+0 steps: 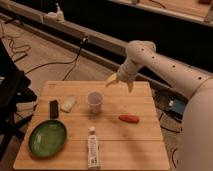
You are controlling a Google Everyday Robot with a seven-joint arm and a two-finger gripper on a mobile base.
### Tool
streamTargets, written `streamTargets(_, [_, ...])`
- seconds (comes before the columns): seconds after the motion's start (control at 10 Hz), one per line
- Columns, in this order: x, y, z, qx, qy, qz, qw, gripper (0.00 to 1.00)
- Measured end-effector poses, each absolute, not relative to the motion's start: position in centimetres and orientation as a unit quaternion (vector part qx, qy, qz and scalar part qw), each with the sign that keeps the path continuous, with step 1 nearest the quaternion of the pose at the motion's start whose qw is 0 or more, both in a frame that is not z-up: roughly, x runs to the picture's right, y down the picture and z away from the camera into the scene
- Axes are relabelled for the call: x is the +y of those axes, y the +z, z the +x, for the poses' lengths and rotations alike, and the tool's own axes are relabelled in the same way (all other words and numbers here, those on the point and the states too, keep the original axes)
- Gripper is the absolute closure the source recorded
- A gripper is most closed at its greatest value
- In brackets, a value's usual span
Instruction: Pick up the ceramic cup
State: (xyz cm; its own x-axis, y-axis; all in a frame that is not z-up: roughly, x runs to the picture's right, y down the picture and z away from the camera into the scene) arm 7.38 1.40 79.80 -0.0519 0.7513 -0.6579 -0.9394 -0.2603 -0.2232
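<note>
Locate the ceramic cup [95, 101] standing upright just left of the frame's centre, on the upper middle of the wooden table [145, 145] and apart from every other item. The gripper [120, 83] hangs up and to the right of the cup, at the table's upper edge, with its jaws spread and nothing between them. Check the hazards from left to right. The green bowl [47, 138] at lower left and the black block [53, 108] are likely clear of the approach. The white packet [68, 103], just left of the cup, could be shoved by a jaw that overshoots. The cup tapers to a narrow base, so an off-centre touch on its rim would probably tip or slide it. The white tube [93, 147] lies below the cup and the red item [129, 118] to its lower right, where a low sweep of the arm could catch it. For clearance, use the bare wood between cup and gripper. The table's upper edge is near the cup, so avoid pushing toward it. The right side of the table offers the widest room.
</note>
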Motion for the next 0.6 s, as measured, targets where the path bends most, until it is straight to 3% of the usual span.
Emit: streamTargets(0.6, [5.6,84.0,1.1,0.144,0.687,-0.398,0.59,0.2])
